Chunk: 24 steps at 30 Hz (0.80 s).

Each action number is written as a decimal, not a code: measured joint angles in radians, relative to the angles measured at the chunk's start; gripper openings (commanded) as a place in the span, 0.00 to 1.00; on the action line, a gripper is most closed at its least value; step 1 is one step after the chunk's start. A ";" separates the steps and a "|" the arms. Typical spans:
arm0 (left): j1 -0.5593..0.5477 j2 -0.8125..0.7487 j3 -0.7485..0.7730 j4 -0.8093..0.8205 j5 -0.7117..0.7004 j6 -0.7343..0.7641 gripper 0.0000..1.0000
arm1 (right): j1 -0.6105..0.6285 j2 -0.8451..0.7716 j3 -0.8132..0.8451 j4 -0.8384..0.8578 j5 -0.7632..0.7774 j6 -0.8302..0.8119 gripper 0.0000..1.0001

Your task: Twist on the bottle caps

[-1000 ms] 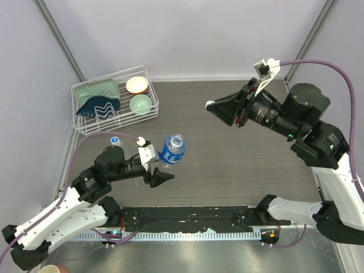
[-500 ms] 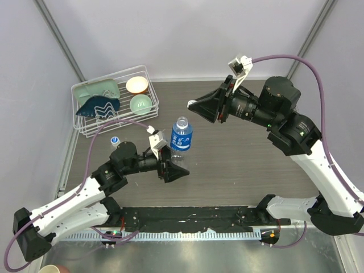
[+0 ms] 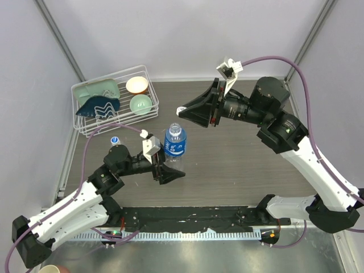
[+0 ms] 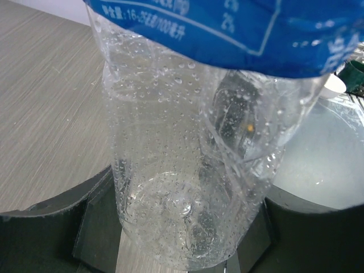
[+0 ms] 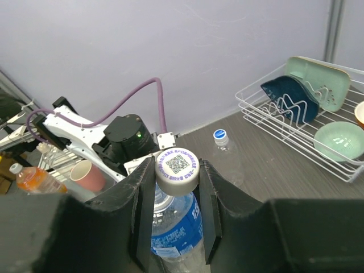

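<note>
A small round white plastic cap (image 5: 177, 170) with a little square code printed on top is pinched between the two black fingers of the right gripper (image 3: 181, 110). The gripper is closed tight on it. The cap hangs up in the air, just over the top of the clear plastic bottle with the blue label (image 3: 175, 144). Seen from above, the cap and the mouth of the bottle are near each other but not touching.

The bottle is near the middle of the dark grey wooden table (image 3: 244, 165). It has tiny water drops inside. The left gripper (image 3: 169, 169) holds it low down, with one black finger on each side of the clear bottom part. The bottle is held up off the table.

To the left stands a plain clear plastic bottle (image 3: 115, 143) with a white cap with a blue mark (image 5: 219, 134) on top. It is well apart from both grippers.

Behind it, in the far left corner, is a white wire rack (image 3: 85, 122). In the rack are a cream bowl (image 3: 137, 85), a green bowl (image 3: 140, 104), a dark blue dish (image 3: 96, 106) and a pale green dish (image 3: 94, 90).
</note>
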 measured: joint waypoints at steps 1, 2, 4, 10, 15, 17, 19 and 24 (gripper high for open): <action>0.000 0.000 -0.002 0.000 0.006 0.006 0.00 | 0.003 0.003 -0.001 0.009 -0.013 0.000 0.06; 0.000 0.000 -0.003 0.001 0.013 0.015 0.00 | 0.007 0.005 -0.001 0.017 -0.024 0.000 0.06; 0.001 0.000 -0.005 0.003 0.021 0.031 0.00 | 0.019 0.014 -0.001 0.031 -0.048 -0.001 0.05; 0.007 0.000 -0.005 0.005 0.024 0.051 0.00 | 0.055 0.043 -0.002 0.029 -0.103 -0.027 0.06; 0.014 0.000 -0.005 0.012 0.025 0.054 0.00 | 0.074 0.044 -0.016 0.014 -0.122 -0.048 0.06; 0.016 0.002 -0.005 0.013 0.025 0.054 0.00 | 0.077 0.041 -0.018 0.013 -0.125 -0.052 0.06; 0.018 0.002 -0.005 0.013 0.028 0.054 0.00 | 0.077 0.036 -0.023 0.013 -0.126 -0.054 0.06; 0.021 0.002 -0.005 0.019 0.033 0.054 0.00 | 0.080 0.019 -0.034 0.009 -0.126 -0.058 0.06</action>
